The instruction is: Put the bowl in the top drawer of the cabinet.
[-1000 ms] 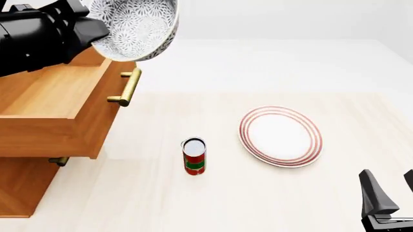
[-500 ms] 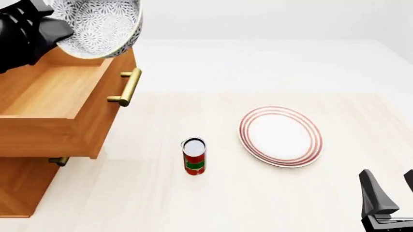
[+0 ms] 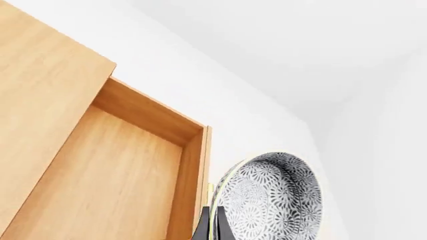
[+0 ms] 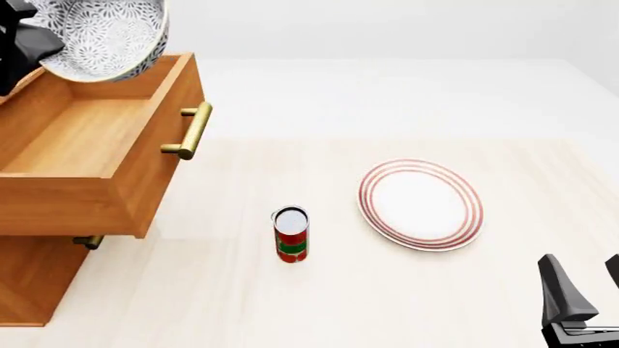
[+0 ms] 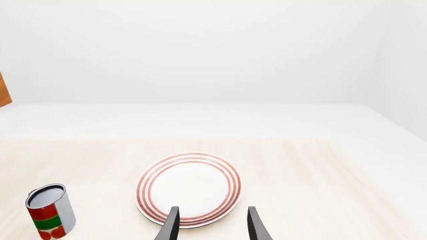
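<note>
The speckled bowl [image 4: 104,35] hangs tilted on its side above the far part of the open top drawer [image 4: 87,141]. My left gripper [image 4: 40,45] is shut on its rim at the view's upper left. In the left wrist view, the thin fingers [image 3: 212,226] pinch the rim of the bowl [image 3: 273,200], which sits beside the drawer's side wall [image 3: 193,185]. The drawer stands pulled out of the cabinet [image 4: 29,279], its brass handle [image 4: 190,130] facing right. My right gripper [image 4: 583,286] rests open at the lower right, holding nothing.
A red and green can [image 4: 290,233] stands upright on the table right of the cabinet. A flat white plate with red rings [image 4: 421,204] lies further right, ahead of the right gripper [image 5: 212,227]. The lower drawer's small handle [image 4: 87,241] shows under the open drawer.
My left gripper has carried the bowl leftward, from above the drawer's handle end to above the drawer's inside. The arm has mostly left the view. The right arm has not moved.
</note>
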{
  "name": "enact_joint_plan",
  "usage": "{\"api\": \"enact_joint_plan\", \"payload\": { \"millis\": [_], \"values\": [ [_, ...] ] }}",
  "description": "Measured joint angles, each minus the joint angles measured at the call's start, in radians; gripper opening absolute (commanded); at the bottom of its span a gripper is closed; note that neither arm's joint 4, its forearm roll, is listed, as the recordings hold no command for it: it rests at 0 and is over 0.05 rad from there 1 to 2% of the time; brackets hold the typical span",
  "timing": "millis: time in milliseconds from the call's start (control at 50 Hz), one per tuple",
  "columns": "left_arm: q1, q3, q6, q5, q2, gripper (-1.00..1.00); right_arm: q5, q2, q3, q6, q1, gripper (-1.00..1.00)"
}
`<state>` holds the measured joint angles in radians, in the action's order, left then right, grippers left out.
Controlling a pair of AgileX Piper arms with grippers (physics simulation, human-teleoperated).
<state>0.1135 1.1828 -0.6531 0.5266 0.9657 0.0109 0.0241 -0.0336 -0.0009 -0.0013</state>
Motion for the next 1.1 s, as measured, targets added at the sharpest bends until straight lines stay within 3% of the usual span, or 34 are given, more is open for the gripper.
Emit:
{"api": "enact_joint_plan", "payload": {
  "millis": [520,1100],
  "values": [
    [-0.137,0.022,0.037,0.014,0.043,-1.0,0.0,0.0,0.0,0.0,0.0,1.0],
    [-0.225,0.036,0.083,0.046,0.089,-1.0,0.0,0.0,0.0,0.0,0.0,1.0]
  ]
}}
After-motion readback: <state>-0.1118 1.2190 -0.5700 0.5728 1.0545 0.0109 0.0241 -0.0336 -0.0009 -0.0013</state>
